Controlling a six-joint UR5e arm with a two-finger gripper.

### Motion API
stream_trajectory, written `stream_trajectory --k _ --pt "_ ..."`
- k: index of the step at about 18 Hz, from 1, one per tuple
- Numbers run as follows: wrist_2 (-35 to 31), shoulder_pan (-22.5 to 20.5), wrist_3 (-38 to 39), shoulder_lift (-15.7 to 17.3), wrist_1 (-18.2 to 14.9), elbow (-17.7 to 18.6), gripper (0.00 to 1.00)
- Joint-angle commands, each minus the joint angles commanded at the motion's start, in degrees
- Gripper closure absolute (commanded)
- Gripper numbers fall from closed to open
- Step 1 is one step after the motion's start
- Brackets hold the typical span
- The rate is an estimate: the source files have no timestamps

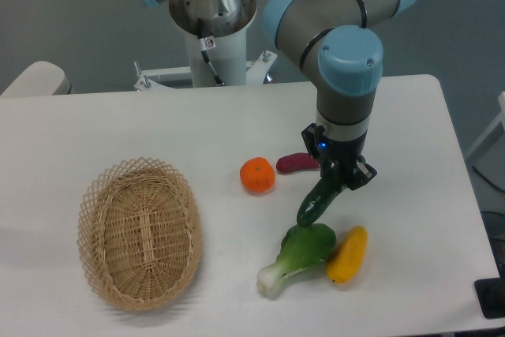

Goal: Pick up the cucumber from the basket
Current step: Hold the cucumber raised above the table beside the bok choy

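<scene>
We see the gripper (pixel 339 179) clamped on the upper end of the cucumber (pixel 317 200), which hangs tilted down and to the left with its lower tip just above the leafy top of the bok choy (pixel 297 255); whether tip and leaf touch we cannot tell. The cucumber is well apart from the basket (pixel 140 231), which sits on the left part of the white desk (pixel 118 132) with nothing showing inside it. A yellow squash (pixel 347 254) lies just beside the bok choy on its right. To the left of the gripper we find an orange (pixel 257 175) and a small reddish-purple vegetable (pixel 296 163) lying on the desk.
</scene>
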State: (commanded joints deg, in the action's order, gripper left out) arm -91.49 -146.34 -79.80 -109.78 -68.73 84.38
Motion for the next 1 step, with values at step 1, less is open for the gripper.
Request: stream_trajectory --k 1 --pt "0.0 0.0 0.0 0.0 0.0 0.0 0.83"
